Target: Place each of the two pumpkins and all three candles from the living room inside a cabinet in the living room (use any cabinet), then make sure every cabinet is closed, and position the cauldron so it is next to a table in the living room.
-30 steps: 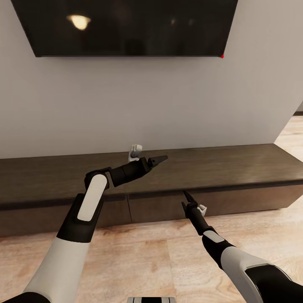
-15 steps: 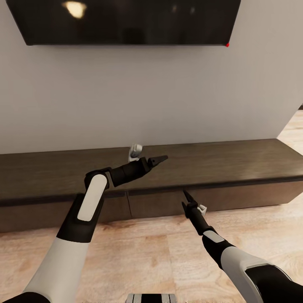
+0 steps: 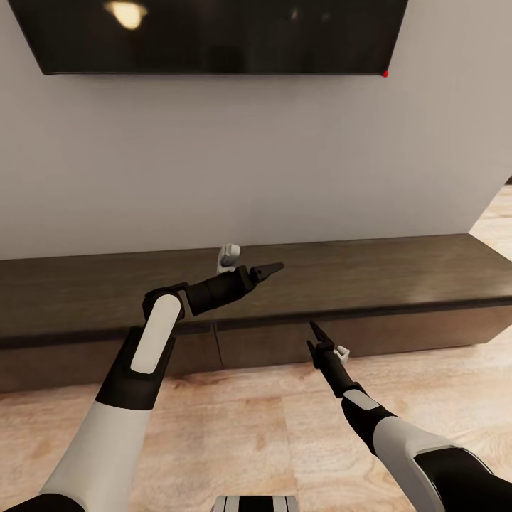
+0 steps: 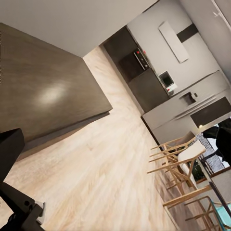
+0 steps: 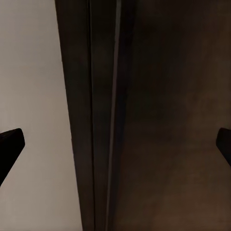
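Floor (image 3: 235, 434): pale wood planks, in front of the cabinet.
Right end effector (image 3: 313, 334): low before the cabinet's front panels — fingertips far apart in the right wrist view.
Left end effector (image 3: 274, 269): above the cabinet top; spread cannot be told.
Cabinet (image 3: 398, 284): long, low, dark-brown, flat handle-less fronts shut — against the wall.
Wall (image 3: 249, 163): plain grey, behind the cabinet.
Television (image 3: 213, 35): black, above the cabinet.

Right wrist view, contents:
- Cabinet (image 5: 168, 144): dark-brown wood surface, faint grain, taking up most of frame; close range.
- Cabinet edge: several near-black parallel bands and one thin pale seam running full length of frame, between wood surface and pale area.
- Wall (image 5: 33, 86): flat pale grey, plain, adjoining dark bands.
- Right gripper (image 5: 115, 142): two black fingertips (image 5: 9, 144) at opposite frame edges, wide apart, nothing between them.
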Robot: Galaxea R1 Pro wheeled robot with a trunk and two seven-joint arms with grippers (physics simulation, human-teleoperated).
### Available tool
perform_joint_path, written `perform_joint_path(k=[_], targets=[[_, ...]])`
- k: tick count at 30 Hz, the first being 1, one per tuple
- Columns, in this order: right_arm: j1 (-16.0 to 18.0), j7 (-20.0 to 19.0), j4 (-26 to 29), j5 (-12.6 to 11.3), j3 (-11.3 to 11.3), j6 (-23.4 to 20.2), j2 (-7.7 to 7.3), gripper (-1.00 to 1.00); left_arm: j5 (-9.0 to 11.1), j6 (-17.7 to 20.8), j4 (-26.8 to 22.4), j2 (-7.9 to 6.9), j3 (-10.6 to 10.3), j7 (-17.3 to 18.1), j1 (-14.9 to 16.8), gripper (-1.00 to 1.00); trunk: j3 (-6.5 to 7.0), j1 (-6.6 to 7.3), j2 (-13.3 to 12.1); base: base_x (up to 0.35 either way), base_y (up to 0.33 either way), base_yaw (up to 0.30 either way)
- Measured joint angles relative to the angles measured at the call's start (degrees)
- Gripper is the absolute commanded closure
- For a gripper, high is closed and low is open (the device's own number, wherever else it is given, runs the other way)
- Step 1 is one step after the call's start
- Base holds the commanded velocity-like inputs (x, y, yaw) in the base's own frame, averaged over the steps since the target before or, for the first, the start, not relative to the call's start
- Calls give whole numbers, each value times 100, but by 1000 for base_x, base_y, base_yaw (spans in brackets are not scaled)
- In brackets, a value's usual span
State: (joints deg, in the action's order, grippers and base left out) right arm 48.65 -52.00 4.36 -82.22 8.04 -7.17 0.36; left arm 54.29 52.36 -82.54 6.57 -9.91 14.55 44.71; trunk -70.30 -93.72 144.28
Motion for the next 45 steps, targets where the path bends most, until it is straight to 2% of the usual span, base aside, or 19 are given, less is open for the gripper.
perform_joint_path(k=[6, 29, 33, 42, 45], targets=[[0, 5, 0, -4, -7, 0, 0, -100, -4, -1, 0, 0, 0, -2, 0, -100, 0, 1, 0, 160, 0, 0], [0, 25, 0, 4, -7, -1, -7, -100, -5, -1, 0, 0, 0, -3, 0, -100, 0, 0, 0, 4, 0, 0], [0, 27, 0, 4, -8, -1, -9, -100, -10, 0, 0, 0, -6, 4, 0, -100, -88, -11, 5, 0, 0, 0], [0, 36, 0, 9, -9, -1, -9, -100, -5, 0, 0, 0, -6, 1, 0, -100, -89, -11, 5, 0, 0, 0], [0, 41, 0, 12, -9, 0, -9, -100, -10, 0, 0, 0, -8, 1, 0, -100, -155, -19, 9, 0, 0, 0]])
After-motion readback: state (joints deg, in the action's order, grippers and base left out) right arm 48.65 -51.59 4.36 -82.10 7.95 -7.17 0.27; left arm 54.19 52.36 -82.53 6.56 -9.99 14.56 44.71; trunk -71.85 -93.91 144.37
